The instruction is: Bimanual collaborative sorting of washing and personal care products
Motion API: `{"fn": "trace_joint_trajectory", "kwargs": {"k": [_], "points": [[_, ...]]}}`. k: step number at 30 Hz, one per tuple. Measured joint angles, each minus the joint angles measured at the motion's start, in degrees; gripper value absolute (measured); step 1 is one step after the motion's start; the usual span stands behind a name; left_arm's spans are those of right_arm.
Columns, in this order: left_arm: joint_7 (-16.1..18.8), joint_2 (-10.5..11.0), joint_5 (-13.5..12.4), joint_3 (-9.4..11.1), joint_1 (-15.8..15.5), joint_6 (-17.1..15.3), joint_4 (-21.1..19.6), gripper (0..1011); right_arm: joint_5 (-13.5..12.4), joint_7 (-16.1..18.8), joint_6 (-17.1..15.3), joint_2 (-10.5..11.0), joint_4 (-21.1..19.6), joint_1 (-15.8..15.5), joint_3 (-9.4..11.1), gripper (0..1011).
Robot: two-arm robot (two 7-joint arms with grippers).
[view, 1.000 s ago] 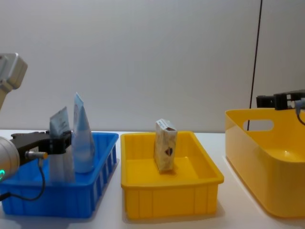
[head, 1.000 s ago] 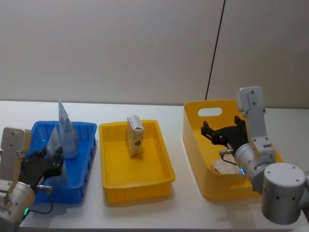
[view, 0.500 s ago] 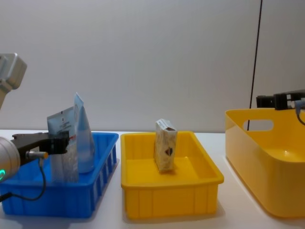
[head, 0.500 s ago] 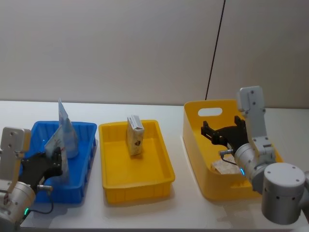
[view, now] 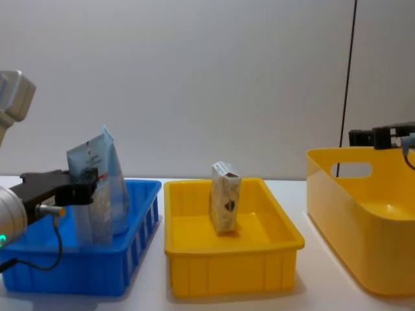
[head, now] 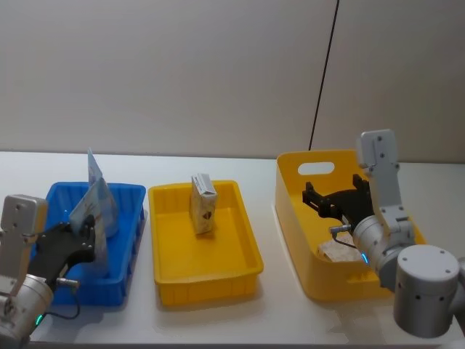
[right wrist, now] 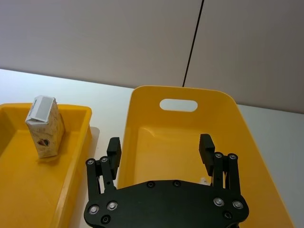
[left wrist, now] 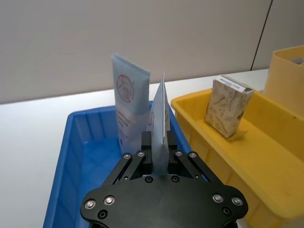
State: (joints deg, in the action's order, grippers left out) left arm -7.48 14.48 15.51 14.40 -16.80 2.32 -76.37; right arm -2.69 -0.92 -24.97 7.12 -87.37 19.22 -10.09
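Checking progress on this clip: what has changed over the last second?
The left gripper, shut on a pouch in the blue tray, has twisted it so its broad face now turns toward the chest camera. Unchanged: the squeeze tube standing in the blue tray, the carton upright in the yellow tray, the right gripper open above the yellow tub.

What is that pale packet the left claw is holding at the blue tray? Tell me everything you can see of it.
The pouch is a flat, soft, pale blue-grey packet with a crimped top and small printed marks on its face. The left gripper is shut on its two faces. It stands nearly upright, slightly tilted, with its lower end inside the blue tray, close beside a taller squeeze tube. Whether its bottom rests on the tray floor is hidden.
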Motion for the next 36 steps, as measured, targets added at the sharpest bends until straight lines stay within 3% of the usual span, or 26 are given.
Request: {"fn": "trace_joint_trajectory", "kwargs": {"k": [25,36], "points": [[-7.12,2.74,-7.55,2.80,-3.10,19.19,7.50,152,0.00,0.00,0.00,0.00,0.00,0.00,0.00,1004],[-5.86,2.48,-10.54,2.82,-3.38,22.83,8.74,151,0.00,0.00,0.00,0.00,0.00,0.00,0.00,1004]]}}
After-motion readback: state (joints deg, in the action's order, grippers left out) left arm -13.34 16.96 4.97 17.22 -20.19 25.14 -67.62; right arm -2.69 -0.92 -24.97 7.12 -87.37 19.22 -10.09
